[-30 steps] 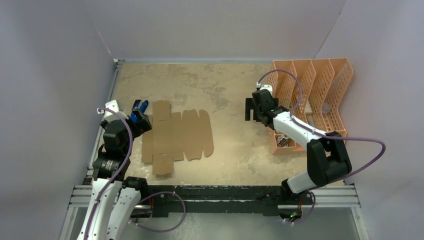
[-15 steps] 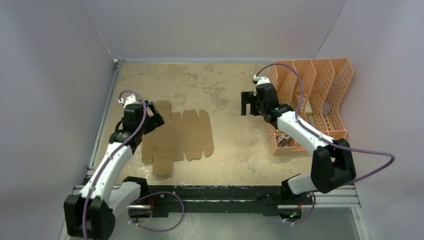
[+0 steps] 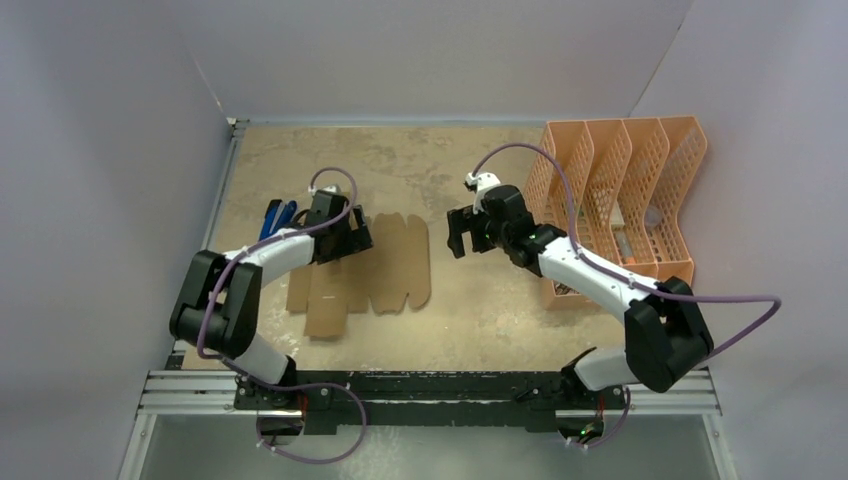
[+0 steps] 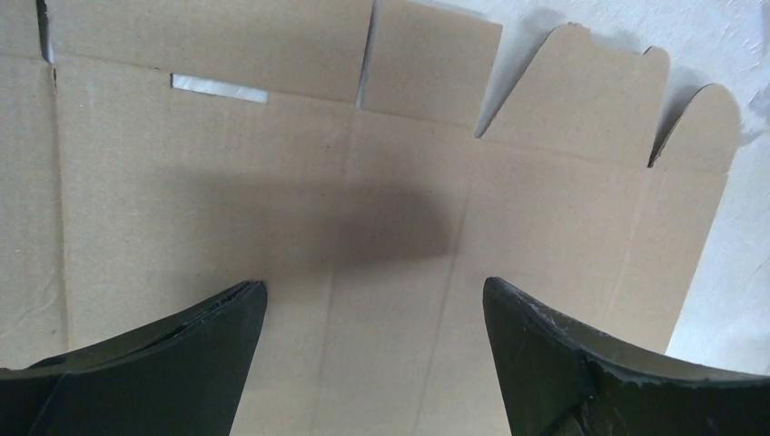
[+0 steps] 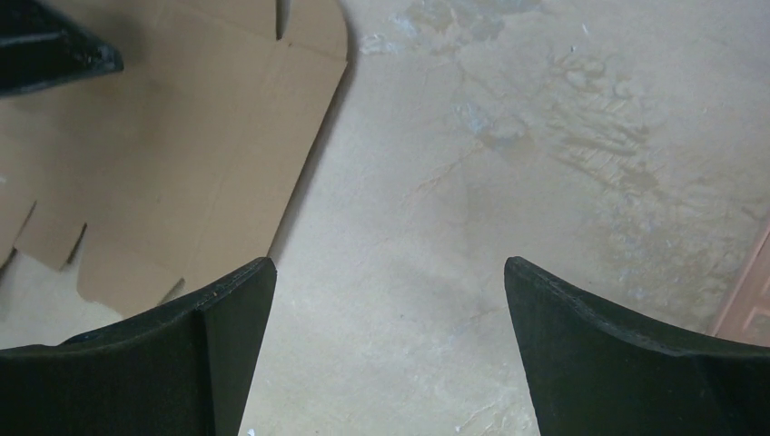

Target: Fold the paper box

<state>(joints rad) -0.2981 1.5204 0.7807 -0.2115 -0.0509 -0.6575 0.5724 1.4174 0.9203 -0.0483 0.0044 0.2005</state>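
The paper box (image 3: 395,265) is a flat brown die-cut cardboard sheet lying left of the table's middle, flaps and rounded tabs spread out. My left gripper (image 3: 352,240) hovers over the sheet's far left part, open; in the left wrist view the creased cardboard (image 4: 390,191) fills the picture, and nothing is between the open gripper's (image 4: 374,291) fingers. My right gripper (image 3: 458,232) stands open over bare table just right of the sheet. The right wrist view shows that gripper (image 5: 389,268) above the tabletop, with the sheet's rounded edge (image 5: 182,163) to its left.
A peach-orange perforated file organizer (image 3: 625,185) stands at the right, with small items in its front tray (image 3: 570,285). A blue object (image 3: 275,215) lies on the table left of the sheet. Grey walls close in the table on three sides.
My left arm has swung from the table's left edge rightward over the sheet. My right arm has moved left from the organizer toward the sheet's right edge. Both grippers stayed open.
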